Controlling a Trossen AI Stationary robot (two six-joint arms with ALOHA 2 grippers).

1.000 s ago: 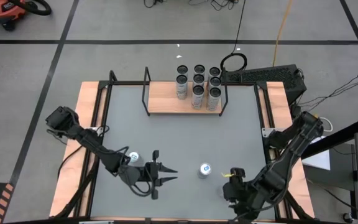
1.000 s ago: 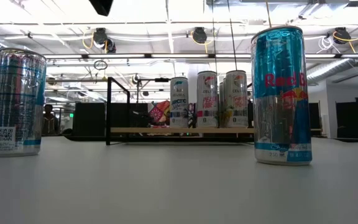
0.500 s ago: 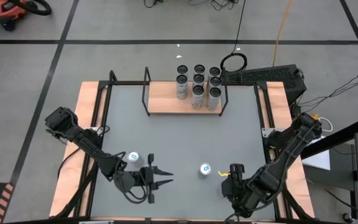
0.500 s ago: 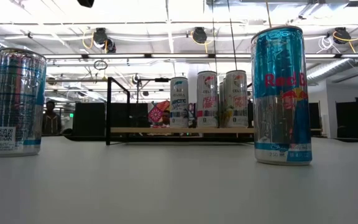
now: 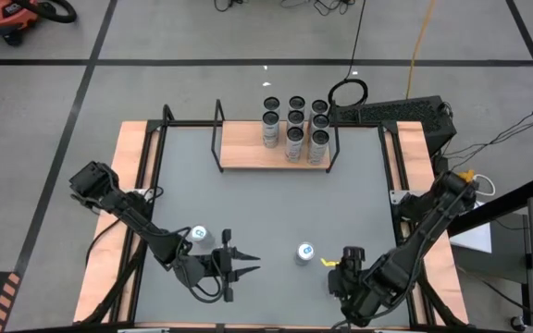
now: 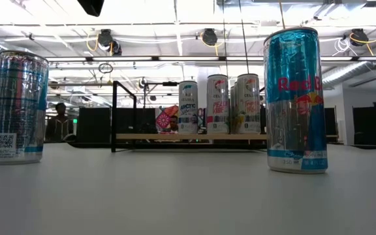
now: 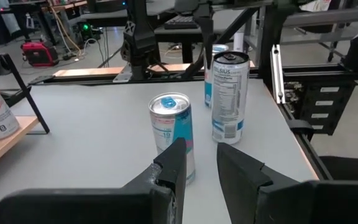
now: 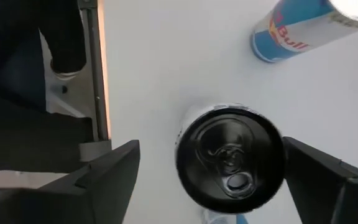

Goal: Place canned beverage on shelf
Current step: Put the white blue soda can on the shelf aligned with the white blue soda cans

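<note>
Lower centre of high view: right gripper [image 8: 210, 168] spread wide, holding nothing, straddles black-topped silver can [image 8: 230, 154] for top grasp. Left gripper [image 5: 239, 264] open, empty, near blue-and-silver slim can [image 5: 304, 252]. Light-wood shelf with black rod frame [image 5: 245, 146] awaits more.

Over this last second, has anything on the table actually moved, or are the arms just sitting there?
The left pincer barely moved, open and empty. The right pincer came down a little, hanging open over a black-topped can. The blue can, the can by the left arm and the cans on the shelf stayed put.
</note>
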